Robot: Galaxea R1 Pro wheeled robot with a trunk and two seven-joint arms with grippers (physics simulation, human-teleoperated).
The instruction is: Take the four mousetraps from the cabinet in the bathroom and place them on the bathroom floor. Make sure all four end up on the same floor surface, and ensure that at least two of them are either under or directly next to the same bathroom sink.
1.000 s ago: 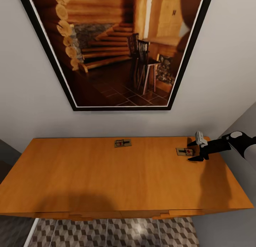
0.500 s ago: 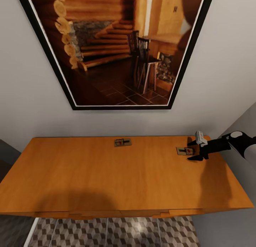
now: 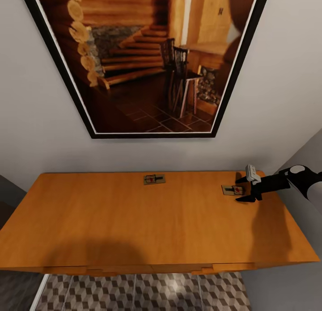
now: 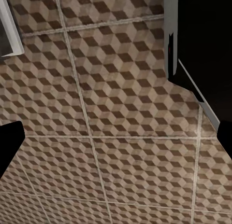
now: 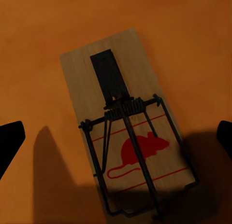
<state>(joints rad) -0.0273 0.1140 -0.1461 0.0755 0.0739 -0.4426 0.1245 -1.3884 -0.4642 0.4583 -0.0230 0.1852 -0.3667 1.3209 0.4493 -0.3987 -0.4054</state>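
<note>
Now right gripper spread over mousetrap; cabinet beneath.

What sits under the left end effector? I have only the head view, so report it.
Observer: The left wrist view shows the left end effector open over the cube-patterned bathroom floor, with nothing between its tips.
Operator: Now line up the right one for me.
Observer: In the right wrist view the mousetrap lies centred between the spread tips of the right end effector, red mouse print facing up.
</note>
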